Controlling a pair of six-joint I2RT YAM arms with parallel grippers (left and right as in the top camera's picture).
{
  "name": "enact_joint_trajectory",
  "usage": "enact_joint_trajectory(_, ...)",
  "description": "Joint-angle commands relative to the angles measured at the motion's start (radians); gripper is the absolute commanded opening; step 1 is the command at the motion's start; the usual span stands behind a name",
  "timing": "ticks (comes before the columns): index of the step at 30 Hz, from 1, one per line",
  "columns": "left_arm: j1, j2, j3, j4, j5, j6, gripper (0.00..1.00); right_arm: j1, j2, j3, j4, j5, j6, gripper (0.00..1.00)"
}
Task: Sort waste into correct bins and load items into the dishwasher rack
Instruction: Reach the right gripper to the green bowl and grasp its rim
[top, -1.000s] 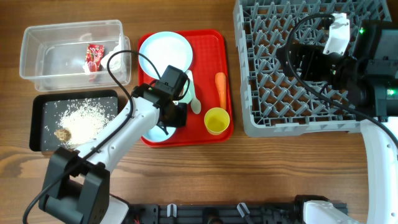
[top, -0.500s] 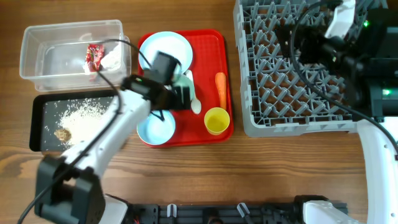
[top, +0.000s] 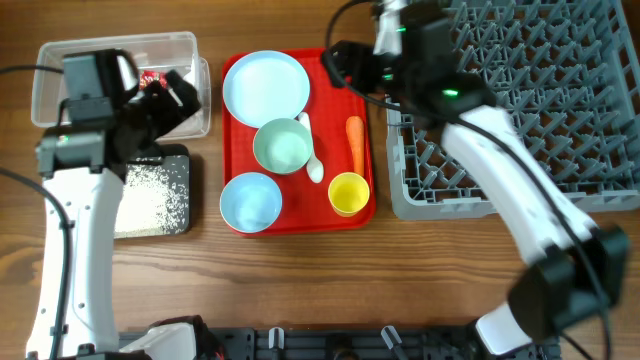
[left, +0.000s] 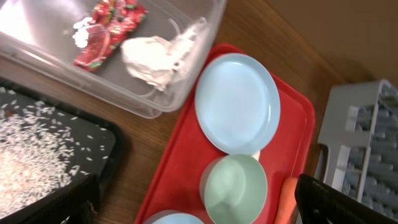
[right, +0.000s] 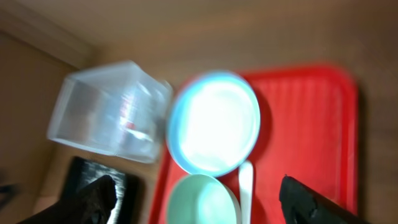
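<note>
Setting: robot test bench staged as a kitchen clear-up. Evidence: left arm (top: 62, 230) and right arm (top: 510, 185), both cabled, rise from a black rail (top: 330, 343) at the wooden tabletop (top: 300, 280) edge. Kitchen props: grey dishwasher rack (top: 560, 120), red tray (top: 340, 90) of plastic dishes.

On serving tray (top: 340, 70): plate (top: 265, 86) at back, bowl (top: 283, 146) centre, second bowl (top: 250, 200) front-left, cup (top: 348, 193) front-right. Left of serving tray: tub (top: 150, 42), with shallow tray (top: 183, 160) before it. Right of serving tray: dishwasher rack (top: 560, 130).

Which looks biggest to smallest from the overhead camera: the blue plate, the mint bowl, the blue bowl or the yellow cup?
1. Pale-blue plate, clearly the widest.
2. Mint bowl and blue bowl: they look about the same size, so I won't rank one above the other.
3. Yellow cup, the smallest.
</note>
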Motion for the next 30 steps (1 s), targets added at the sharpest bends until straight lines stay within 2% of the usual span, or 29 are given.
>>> enact_joint_trajectory(1, 0.069, 0.014, 0.006, -0.009, 0.071, -0.010, 1.00, 0.045, 0.147, 0.009, 0.009, 0.030, 0.092, 0.79)
enact_joint_trajectory(4, 0.074, 0.020, 0.006, -0.013, 0.071, -0.010, 1.00, 0.080, 0.232, 0.009, -0.002, 0.004, 0.098, 0.72)
enact_joint_trajectory(7, 0.074, 0.028, 0.006, -0.018, 0.071, -0.010, 1.00, 0.132, 0.290, 0.009, -0.004, 0.024, 0.090, 0.71)
enact_joint_trajectory(13, 0.074, 0.044, 0.006, -0.036, 0.071, -0.010, 1.00, 0.161, 0.308, 0.009, -0.042, 0.088, 0.097, 0.63)
enact_joint_trajectory(21, 0.074, 0.058, 0.006, -0.047, 0.077, -0.010, 1.00, 0.163, 0.334, 0.009, -0.088, 0.082, 0.145, 0.38)
enact_joint_trajectory(23, 0.074, 0.058, 0.006, -0.047, 0.079, -0.010, 1.00, 0.163, 0.334, 0.009, -0.092, 0.081, 0.147, 0.28)
enact_joint_trajectory(26, 0.074, 0.058, 0.006, -0.047, 0.079, -0.010, 1.00, 0.163, 0.334, 0.010, -0.092, 0.070, 0.146, 0.18)
enact_joint_trajectory(28, 0.074, 0.058, 0.006, -0.047, 0.093, -0.010, 1.00, 0.163, 0.334, 0.010, -0.093, 0.054, 0.145, 0.07)
enact_joint_trajectory(30, 0.074, 0.058, 0.006, -0.047, 0.099, -0.010, 1.00, 0.163, 0.334, 0.010, -0.094, 0.047, 0.143, 0.05)
